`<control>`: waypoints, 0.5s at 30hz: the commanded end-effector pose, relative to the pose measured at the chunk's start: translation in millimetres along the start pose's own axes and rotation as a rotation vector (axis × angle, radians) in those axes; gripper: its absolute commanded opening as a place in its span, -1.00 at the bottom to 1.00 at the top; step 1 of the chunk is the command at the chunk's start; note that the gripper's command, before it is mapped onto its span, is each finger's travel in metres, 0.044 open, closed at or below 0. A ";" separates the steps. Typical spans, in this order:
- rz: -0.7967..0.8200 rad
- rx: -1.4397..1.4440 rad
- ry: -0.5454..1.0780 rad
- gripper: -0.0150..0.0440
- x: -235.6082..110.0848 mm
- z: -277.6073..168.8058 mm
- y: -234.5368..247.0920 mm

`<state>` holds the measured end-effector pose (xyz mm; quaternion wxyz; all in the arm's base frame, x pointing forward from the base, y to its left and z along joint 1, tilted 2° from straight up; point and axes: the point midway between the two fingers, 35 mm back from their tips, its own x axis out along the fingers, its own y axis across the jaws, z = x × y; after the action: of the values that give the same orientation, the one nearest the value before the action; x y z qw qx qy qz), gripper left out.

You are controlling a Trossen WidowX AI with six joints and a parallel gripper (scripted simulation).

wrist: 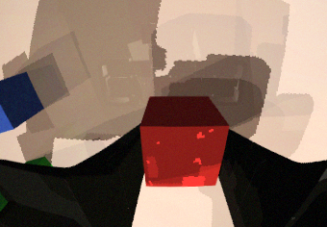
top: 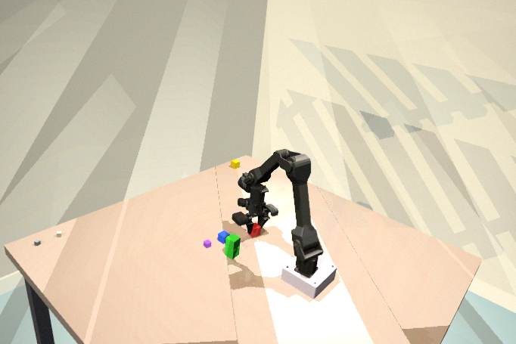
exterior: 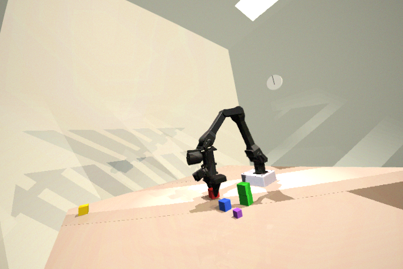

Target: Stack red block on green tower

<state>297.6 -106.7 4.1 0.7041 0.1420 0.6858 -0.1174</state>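
gripping red block on worktop | hand clenched on it | risk: swinging low clips nearby green tower, toppling it

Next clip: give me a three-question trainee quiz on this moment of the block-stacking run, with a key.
1. True or false: the gripper is shut on the red block.
2. Which block lies nearest the green tower? A) yellow B) blue C) grey
3. Fill in: the red block is still down at the ____, not on the tower.

Key: 1 true; 2 B, the blue block; 3 table.
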 end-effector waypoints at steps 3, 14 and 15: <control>0.002 0.003 -0.019 -0.49 -33.5 2.9 0.2; 0.002 0.003 -0.019 -0.49 -88.9 2.1 0.0; 0.002 0.003 -0.019 -0.49 -94.0 2.0 0.0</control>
<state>296.1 -109.7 80.8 0.7060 0.1444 0.6827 -0.1208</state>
